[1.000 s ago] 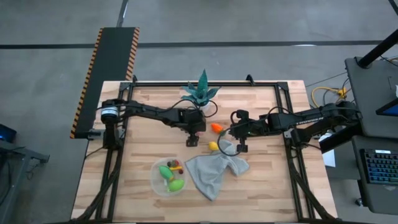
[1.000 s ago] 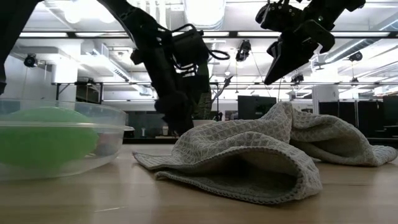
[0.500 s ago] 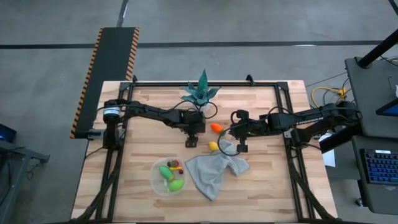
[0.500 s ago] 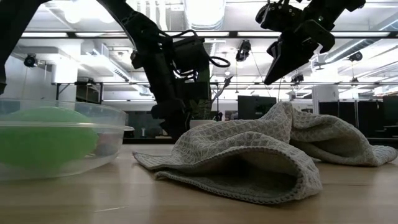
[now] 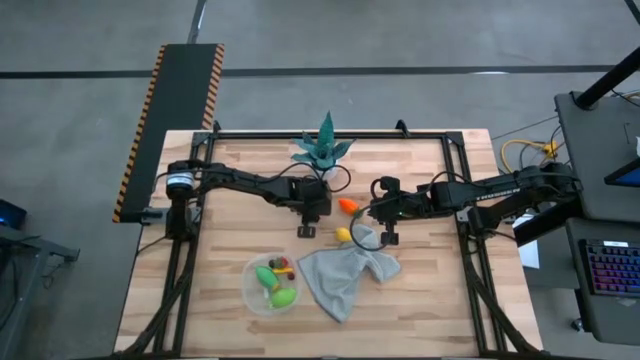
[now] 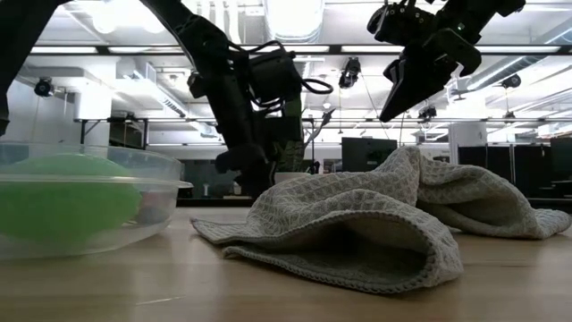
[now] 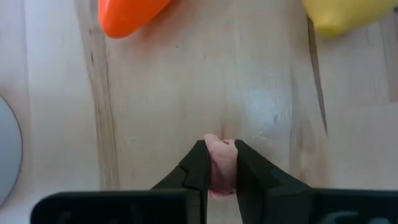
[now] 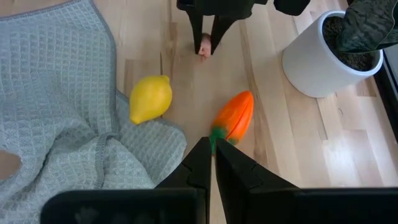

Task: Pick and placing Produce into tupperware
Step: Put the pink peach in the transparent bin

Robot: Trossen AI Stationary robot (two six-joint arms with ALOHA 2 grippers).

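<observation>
My left gripper stands near the table's middle, fingers pointing down, shut on a small pale pink piece of produce. An orange carrot and a yellow lemon lie on the wood just to its right. The clear tupperware sits near the front edge with green, yellow and red produce in it. My right gripper is shut on nothing and hovers above the carrot's green end. My left gripper pinches the pink piece between its two fingertips, coming from above and pointing down. The piece sits at table height; whether it is clear of the wood I cannot tell.
A grey waffle cloth lies crumpled right of the tub, one edge next to the lemon. A teal plant in a white pot stands at the far edge, close behind my left arm. Bare wood lies at the table's left and right sides.
My left gripper has shut on the pink piece while staying almost in place. My right gripper has kept still.
</observation>
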